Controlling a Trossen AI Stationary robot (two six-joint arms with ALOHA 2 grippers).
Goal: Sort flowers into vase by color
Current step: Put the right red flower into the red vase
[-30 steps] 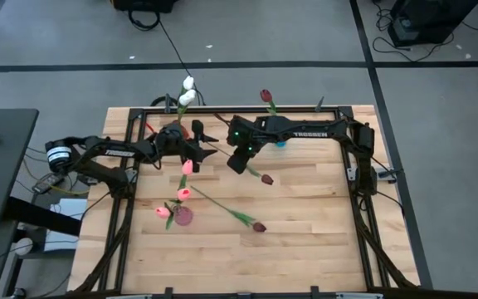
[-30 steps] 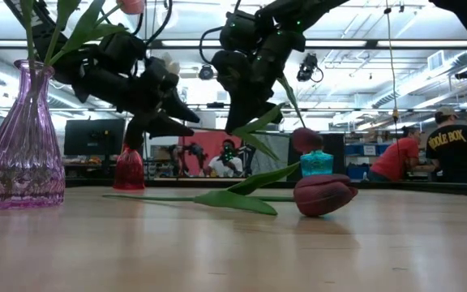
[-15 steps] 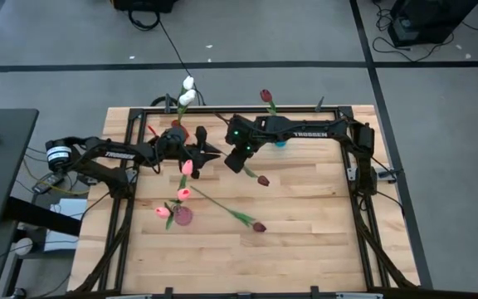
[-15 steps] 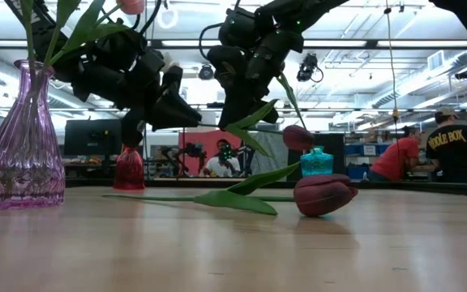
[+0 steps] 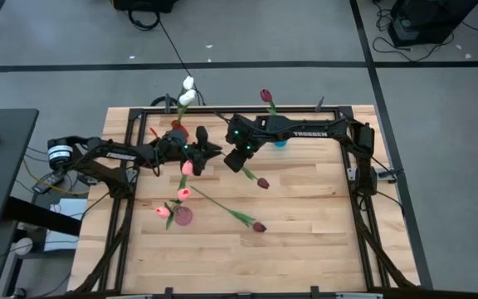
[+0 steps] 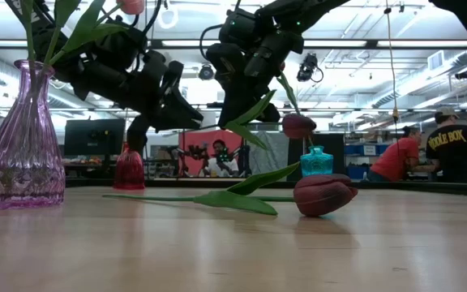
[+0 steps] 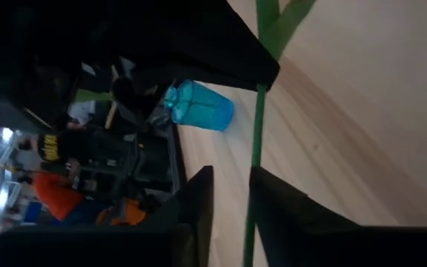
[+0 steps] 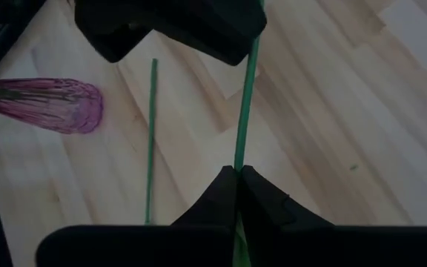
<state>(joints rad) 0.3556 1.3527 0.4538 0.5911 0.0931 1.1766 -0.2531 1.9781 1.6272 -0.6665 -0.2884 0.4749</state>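
Pink ribbed glass vase [image 5: 182, 216] near the table's left side, holding pink tulips. Left gripper [image 5: 212, 150] mid-table, fingers narrowed around the thin green stem [image 7: 257, 126]. Right gripper [image 5: 232, 161] just beside it, pinched onto that stem; its dark maroon tulip [image 5: 262, 183] hangs airborne. Another maroon tulip [image 5: 258, 226] lies on the wood.

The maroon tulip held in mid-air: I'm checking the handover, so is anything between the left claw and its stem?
Nothing visible: the left claw already straddles the stem of the maroon tulip, which the right claw pinches.
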